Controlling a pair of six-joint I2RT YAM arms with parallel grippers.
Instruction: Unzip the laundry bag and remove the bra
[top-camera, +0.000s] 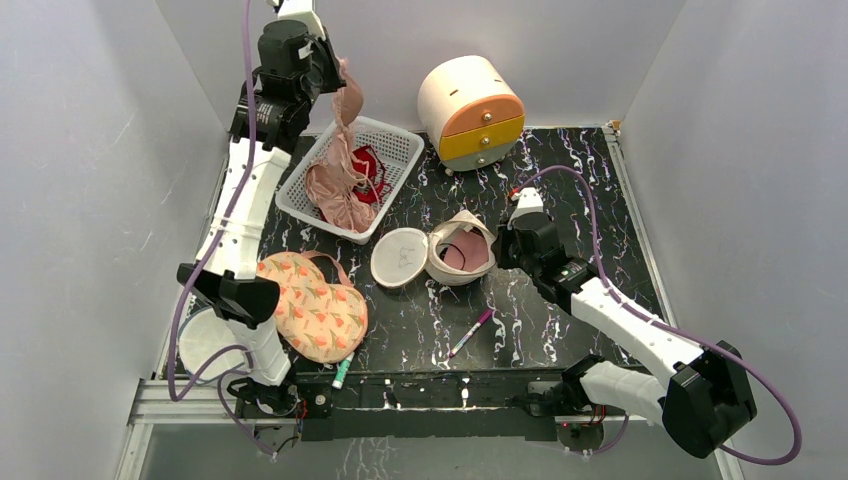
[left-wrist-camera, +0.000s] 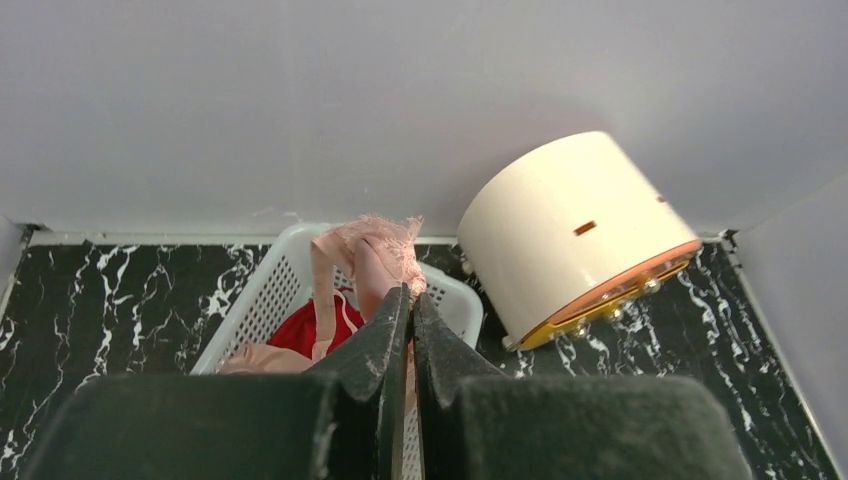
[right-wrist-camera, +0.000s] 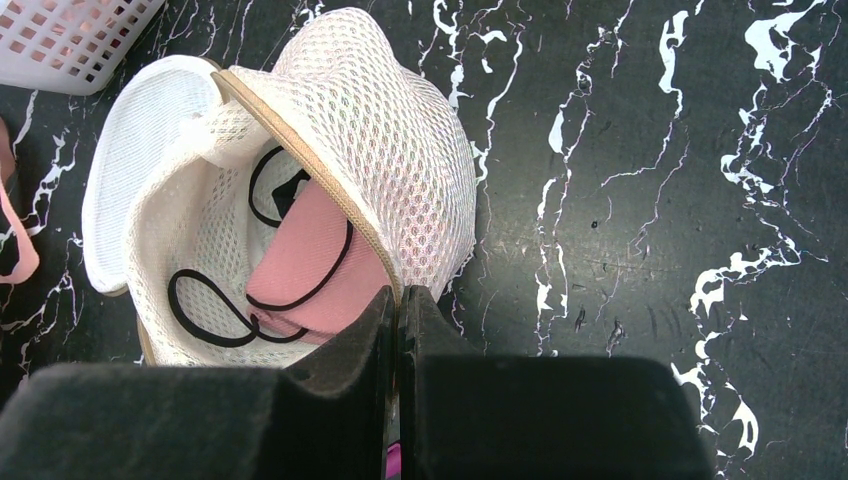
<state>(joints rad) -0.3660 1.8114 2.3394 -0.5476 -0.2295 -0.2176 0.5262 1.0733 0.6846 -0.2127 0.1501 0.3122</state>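
Hanging from the left gripper (left-wrist-camera: 410, 293), jaws pinched shut on it, pink bra (top-camera: 338, 190) trailed into white basket (top-camera: 399, 150) beside red garment (top-camera: 368, 165) | laundry bag (right-wrist-camera: 385, 130) lay unzipped mid-table, pink pad (right-wrist-camera: 300, 255) inside | right gripper (right-wrist-camera: 398, 296) closed on its rim.

3 plain pale grey panels box in the scene: a back wall (top-camera: 580, 40) across the top of the frame, a left wall (top-camera: 90, 170) and a right wall (top-camera: 760, 170) slanting in at the sides. They meet a black tabletop (top-camera: 570, 190) veined with white like marble, which fills the middle. At the upper centre, close to the back wall, stands a small round cream drawer unit (top-camera: 470, 105) with orange and yellow drawer fronts and small brass knobs. An aluminium rail (top-camera: 150, 400) edges the lower left. The light is soft and even, the shadows faint.
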